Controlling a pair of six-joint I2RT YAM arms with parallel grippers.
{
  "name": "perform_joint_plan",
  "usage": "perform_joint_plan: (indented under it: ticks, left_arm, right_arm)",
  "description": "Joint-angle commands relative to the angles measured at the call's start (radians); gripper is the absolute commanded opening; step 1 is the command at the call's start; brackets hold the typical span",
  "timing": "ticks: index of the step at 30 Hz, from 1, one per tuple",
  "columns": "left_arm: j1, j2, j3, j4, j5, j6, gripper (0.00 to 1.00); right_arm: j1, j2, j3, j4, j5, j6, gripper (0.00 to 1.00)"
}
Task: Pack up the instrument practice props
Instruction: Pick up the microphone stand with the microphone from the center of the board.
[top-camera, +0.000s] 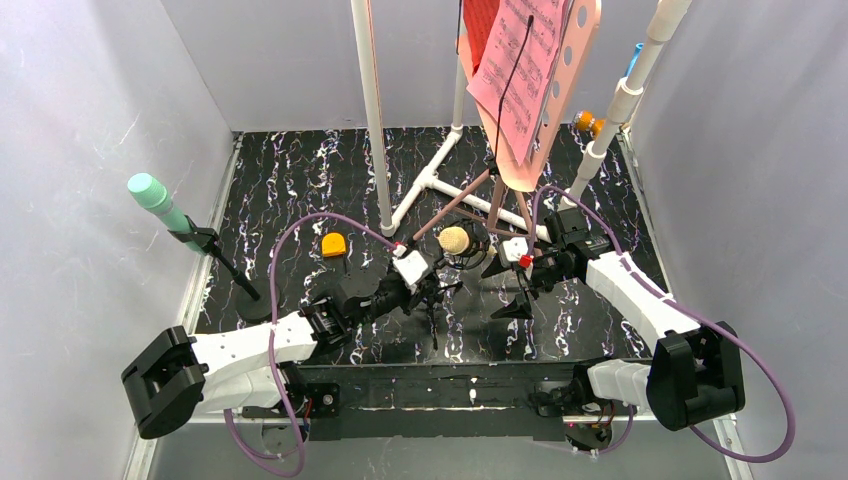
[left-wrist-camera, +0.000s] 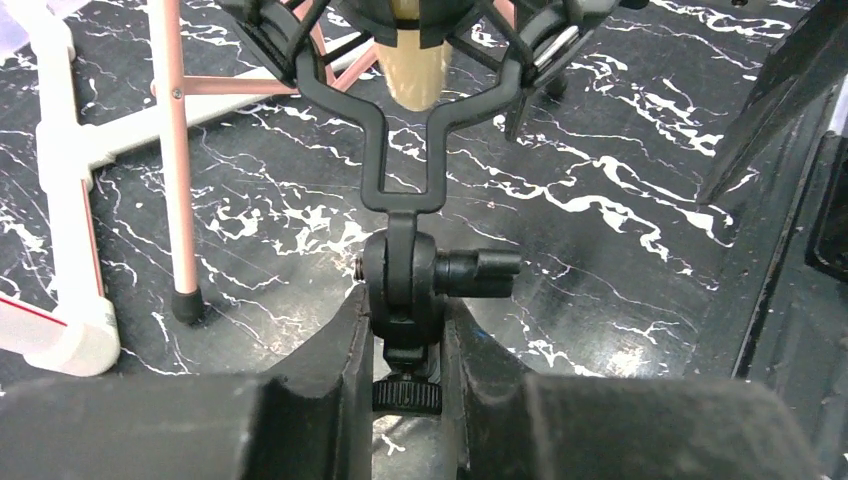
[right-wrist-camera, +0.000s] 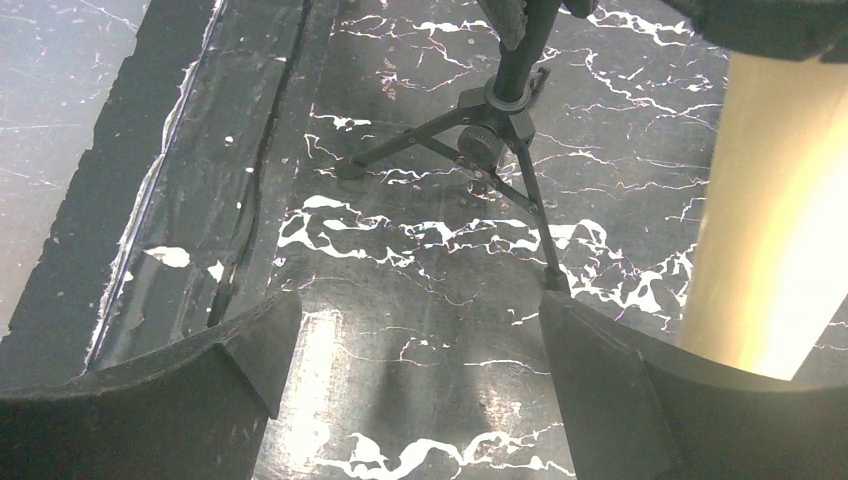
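Note:
The yellow microphone (top-camera: 453, 240) sits in a black cradle on a small black tripod stand (right-wrist-camera: 495, 140) mid-floor. My left gripper (left-wrist-camera: 405, 320) is shut on the stand's swivel joint (left-wrist-camera: 400, 275), just under the cradle, and the microphone (left-wrist-camera: 413, 75) hangs above it. My right gripper (right-wrist-camera: 415, 340) is open over bare floor beside the yellow microphone (right-wrist-camera: 775, 200), holding nothing. The mint-green microphone (top-camera: 155, 197) stands on its own stand at the left. The pink music stand (top-camera: 575, 60) carries pink sheet music (top-camera: 520, 70) and a red folder (top-camera: 480, 25) at the back.
The white pipe frame (top-camera: 375, 110) rises behind the microphone, and the music stand's pink legs (top-camera: 470, 195) spread close by. A small orange piece (top-camera: 333, 244) lies on the black marbled floor (top-camera: 300, 180). Grey walls close in left and right.

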Motion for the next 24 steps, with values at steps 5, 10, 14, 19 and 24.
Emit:
perform_joint_plan:
  ticks: [5, 10, 14, 19, 24]
  left_arm:
    - [0.012, -0.049, 0.012, 0.019, 0.018, -0.028, 0.0]
    - [0.012, -0.15, -0.028, 0.011, -0.016, -0.053, 0.0]
    - [0.012, -0.255, -0.055, -0.031, -0.059, -0.068, 0.0]
    - [0.014, -0.362, -0.04, -0.174, -0.112, -0.063, 0.0]
    - [0.014, -0.453, 0.024, -0.397, -0.202, -0.038, 0.0]
  right_arm:
    - [-0.003, -0.002, -0.01, -0.024, -0.023, -0.018, 0.99]
    - [-0.003, 0.001, -0.009, -0.029, -0.023, -0.023, 0.98]
    - [-0.003, 0.007, -0.008, -0.037, -0.023, -0.03, 0.98]
    - [-0.003, 0.012, -0.005, -0.044, -0.022, -0.039, 0.98]
    - [-0.003, 0.016, -0.004, -0.045, -0.021, -0.044, 0.98]
